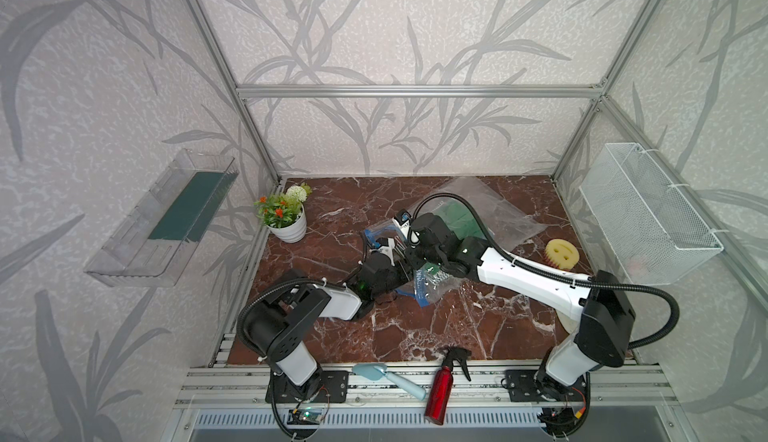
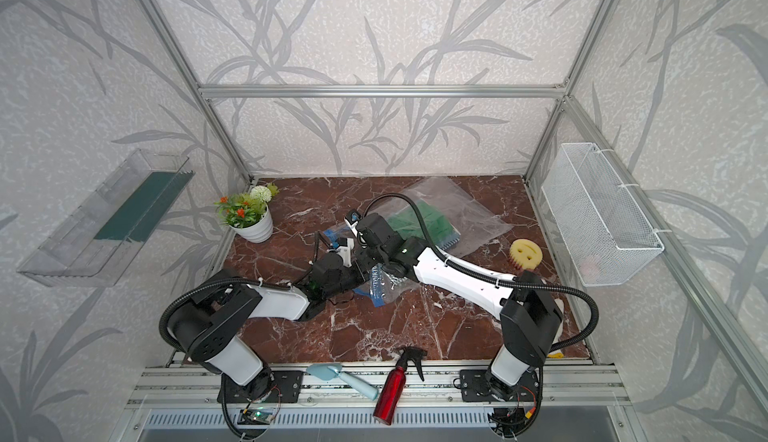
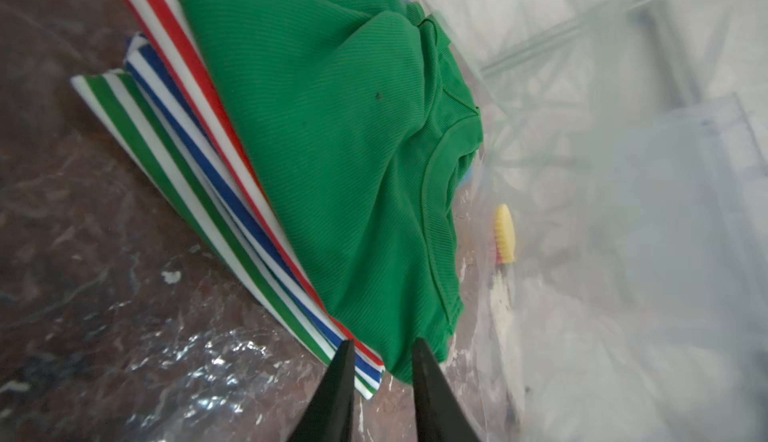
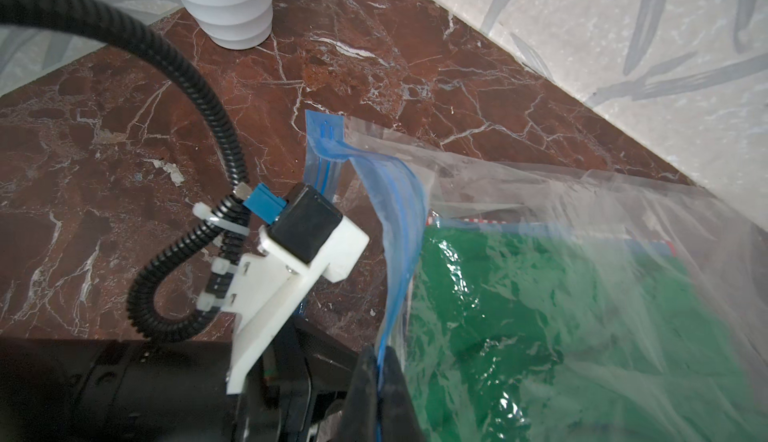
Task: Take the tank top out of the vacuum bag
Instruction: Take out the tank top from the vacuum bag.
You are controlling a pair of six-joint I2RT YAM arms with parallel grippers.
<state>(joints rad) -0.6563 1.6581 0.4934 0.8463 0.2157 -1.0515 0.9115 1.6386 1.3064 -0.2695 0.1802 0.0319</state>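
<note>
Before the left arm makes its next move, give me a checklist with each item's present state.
1. The right gripper is shut on the blue zip strip, lifting the mouth of the vacuum bag: ok.
2. The left gripper is inside the bag, at the green tank top: ok.
3. Its fingers are closed on the tank top's corner: not ok, they stand apart astride it.
4. Only the tank top lies between them: not ok, a corner of the striped cloth lies there too.
5. The bag will stay put when pulled: cannot tell.

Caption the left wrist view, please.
Left gripper inside the vacuum bag, open jaws straddling a corner of the green tank top.
</note>
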